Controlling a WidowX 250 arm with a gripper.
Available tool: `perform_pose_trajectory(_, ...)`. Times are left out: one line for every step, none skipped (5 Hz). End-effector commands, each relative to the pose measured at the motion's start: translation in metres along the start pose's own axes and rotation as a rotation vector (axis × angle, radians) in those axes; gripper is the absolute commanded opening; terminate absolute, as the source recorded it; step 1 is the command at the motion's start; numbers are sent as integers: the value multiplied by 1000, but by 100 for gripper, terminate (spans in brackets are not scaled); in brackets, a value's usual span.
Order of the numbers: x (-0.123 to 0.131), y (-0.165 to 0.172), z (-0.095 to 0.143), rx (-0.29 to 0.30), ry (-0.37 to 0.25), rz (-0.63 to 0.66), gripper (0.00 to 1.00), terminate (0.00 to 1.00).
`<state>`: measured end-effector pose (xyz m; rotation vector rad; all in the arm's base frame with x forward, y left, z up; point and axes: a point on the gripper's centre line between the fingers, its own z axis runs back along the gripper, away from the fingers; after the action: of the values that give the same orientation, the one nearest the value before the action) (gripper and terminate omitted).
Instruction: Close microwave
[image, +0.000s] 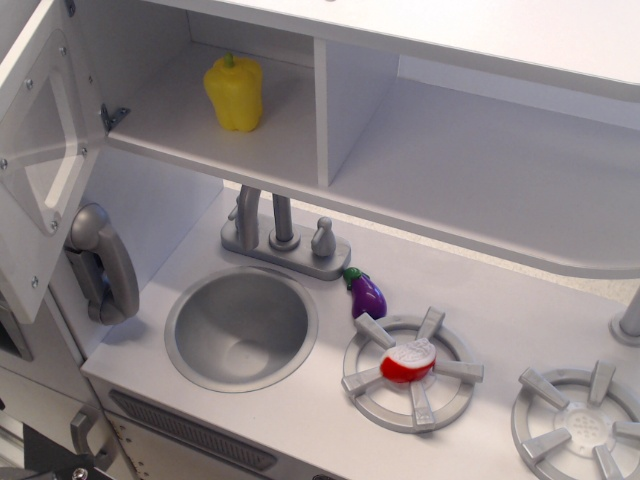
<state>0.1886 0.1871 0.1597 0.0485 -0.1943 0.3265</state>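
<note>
The microwave (270, 130) is the white box compartment at the upper left. Its door (40, 170) hangs wide open to the left, showing a clear window and screws along the frame. A yellow toy pepper (234, 92) stands upright inside the compartment nearer the front. The gripper is out of view in this frame.
A wide doorless shelf recess (480, 170) lies right of the microwave. Below are a grey faucet (275, 235), a round sink (241, 328), a purple eggplant (367, 294), a burner (412, 368) with a red-and-white piece (408, 361), a second burner (582, 418) and a grey wall phone (100, 262).
</note>
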Motion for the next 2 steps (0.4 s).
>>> perform_pose_trajectory(26,-13,-14,49,-53,59,100,0)
perform_pose_trajectory(29,-16,-28,77,-48,62,100,0)
